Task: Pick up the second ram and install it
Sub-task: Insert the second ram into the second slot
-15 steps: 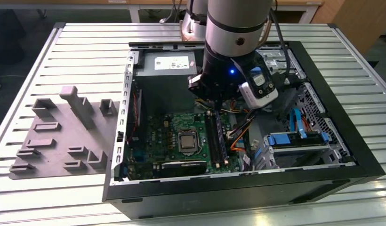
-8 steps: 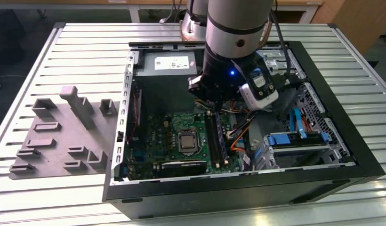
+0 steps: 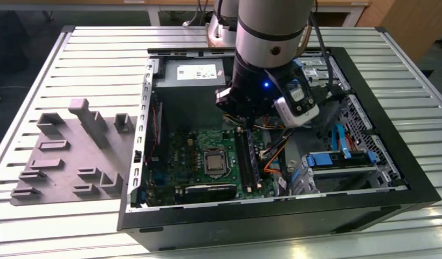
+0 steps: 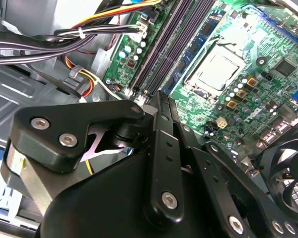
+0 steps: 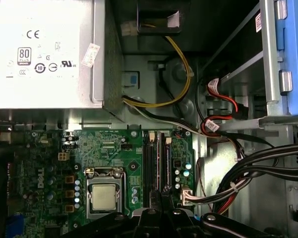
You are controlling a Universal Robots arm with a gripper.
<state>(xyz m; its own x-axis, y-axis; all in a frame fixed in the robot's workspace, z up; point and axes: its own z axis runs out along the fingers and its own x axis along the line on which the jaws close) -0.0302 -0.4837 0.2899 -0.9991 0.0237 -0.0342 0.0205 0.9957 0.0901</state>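
Note:
My gripper [image 3: 242, 123] hangs inside the open computer case, just above the far end of the green board's [image 3: 199, 141] black slots [image 4: 164, 44]. Its fingers [image 4: 159, 106] are pressed together with nothing between them. In the first wrist view the gripper [image 5: 159, 196] lines up with a long dark stick standing on edge in a slot, the second ram [image 5: 162, 163] [image 3: 244, 155]. Another stick with small chips [image 5: 168, 163] stands in the slot beside it. I cannot tell how deep either one sits or whether the fingers touch the ram.
A grey moulded tray [image 3: 70, 156] lies on the slatted table at the exterior view's left. The case holds a silver power supply [image 5: 44, 49], a processor socket [image 5: 104, 196], cable bundles [image 5: 248, 173] and blue drive brackets [image 3: 336, 160]. A fan [image 4: 293, 168] sits near the linkage.

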